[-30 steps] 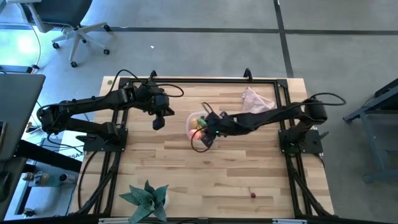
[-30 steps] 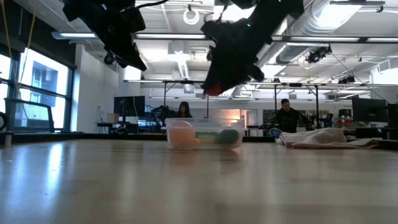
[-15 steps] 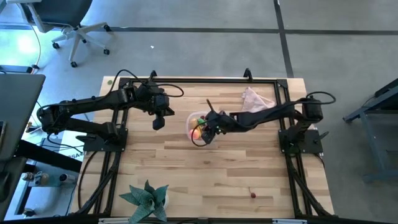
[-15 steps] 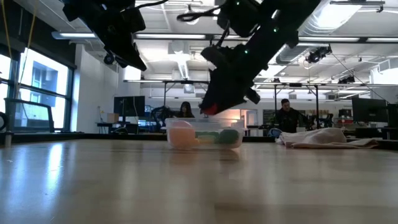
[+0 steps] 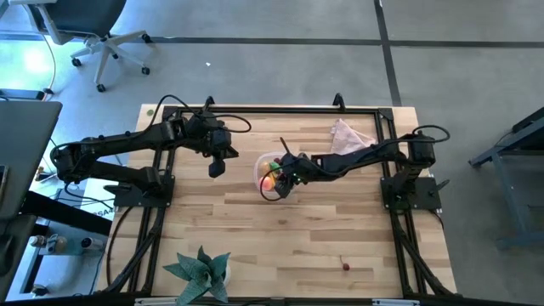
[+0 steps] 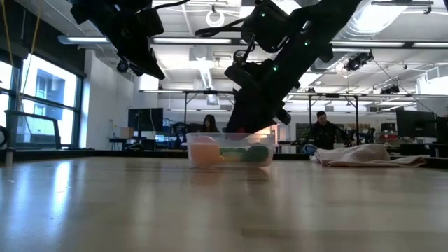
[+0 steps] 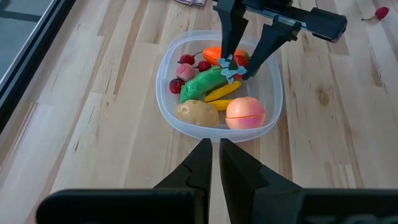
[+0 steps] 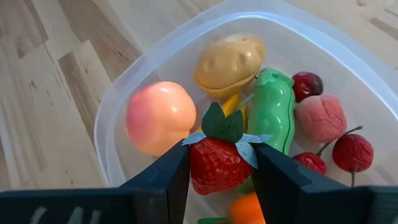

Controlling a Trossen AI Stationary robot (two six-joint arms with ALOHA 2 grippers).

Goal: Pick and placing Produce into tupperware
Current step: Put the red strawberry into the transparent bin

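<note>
The clear tupperware [image 5: 270,174] stands mid-table and also shows in the low view [image 6: 229,150]. It holds a tan potato [image 7: 196,112], a peach-coloured ball [image 7: 244,112], a green pepper [image 7: 202,84], a yellow stick [image 7: 222,93], red cherries [image 7: 186,62] and an orange carrot [image 7: 213,55]. My right gripper [image 5: 285,174] is over the container's mouth, shut on a red strawberry [image 8: 217,165]. My left gripper [image 5: 217,168] hangs shut and empty above the table, left of the container. My right gripper pinches the strawberry's two sides [image 8: 198,167] between its two fingers [image 8: 277,177]. The fingers slant down from the table's right side. The strawberry's green leafy cap [image 8: 224,126] points away from the wrist. It hangs just over the produce in the tupperware [image 7: 233,65]; whether it touches any piece, I cannot tell.
A pinkish-beige cloth [image 5: 348,136] lies at the far right. A green fake plant [image 5: 200,272] stands at the near edge. A red cherry [image 5: 345,266] lies alone at the near right. People sit in the room behind [image 6: 323,133].
My right gripper has gone down toward the tupperware with the strawberry, from well above its rim to its mouth, still shut on it.
</note>
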